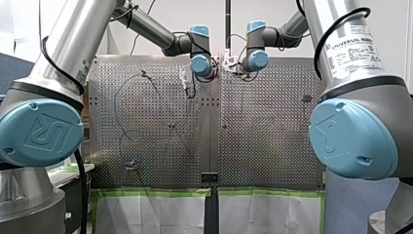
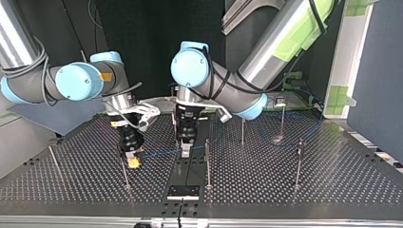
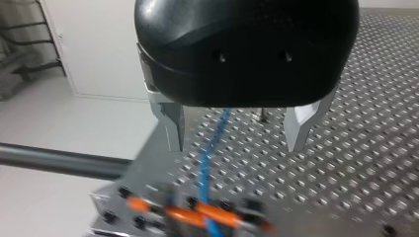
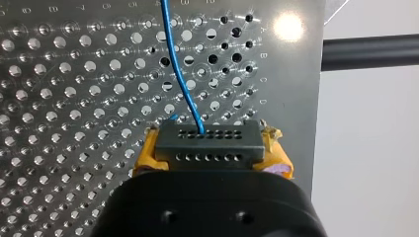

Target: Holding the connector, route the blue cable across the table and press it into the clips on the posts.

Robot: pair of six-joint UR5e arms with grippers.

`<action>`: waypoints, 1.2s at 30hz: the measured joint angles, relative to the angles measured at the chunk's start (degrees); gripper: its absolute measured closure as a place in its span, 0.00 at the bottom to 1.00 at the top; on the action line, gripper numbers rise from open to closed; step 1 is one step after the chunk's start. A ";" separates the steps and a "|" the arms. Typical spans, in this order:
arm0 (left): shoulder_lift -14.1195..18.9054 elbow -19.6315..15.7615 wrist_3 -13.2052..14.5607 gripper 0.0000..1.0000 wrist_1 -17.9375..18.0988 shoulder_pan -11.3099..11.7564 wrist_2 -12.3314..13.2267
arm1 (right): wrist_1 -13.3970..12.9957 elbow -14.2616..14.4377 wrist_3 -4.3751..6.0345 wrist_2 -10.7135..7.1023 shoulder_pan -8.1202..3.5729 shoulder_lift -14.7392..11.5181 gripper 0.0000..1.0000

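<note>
Right, across the top view from its left: my right gripper [image 2: 133, 160] is clamped on the dark connector [image 4: 210, 145] between its yellow pads [image 4: 146, 154], low over the table [image 2: 332, 183], with the blue cable [image 4: 180, 74] leaving it. Next along, my left gripper [image 3: 234, 147] stands wide open astride the cable, holding nothing. Further right, the cable runs on among the posts [image 2: 242, 132]. Risks, as I judge them: the unheld cable slips out from between the open fingers, a hard pull twists the connector in the pads, or slack snags a post.

Left pincer [image 3: 236, 144] low, metal fingers [image 3: 173, 126] spread apart, right pincer [image 4: 211, 160] beside it, yellow pads [image 4: 142, 159] clamping the connector [image 4: 208, 144]
</note>
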 joint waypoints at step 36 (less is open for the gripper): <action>-2.51 6.55 2.07 1.00 -6.85 0.28 -1.84 | 0.10 0.07 -0.08 0.00 0.87 0.06 1.00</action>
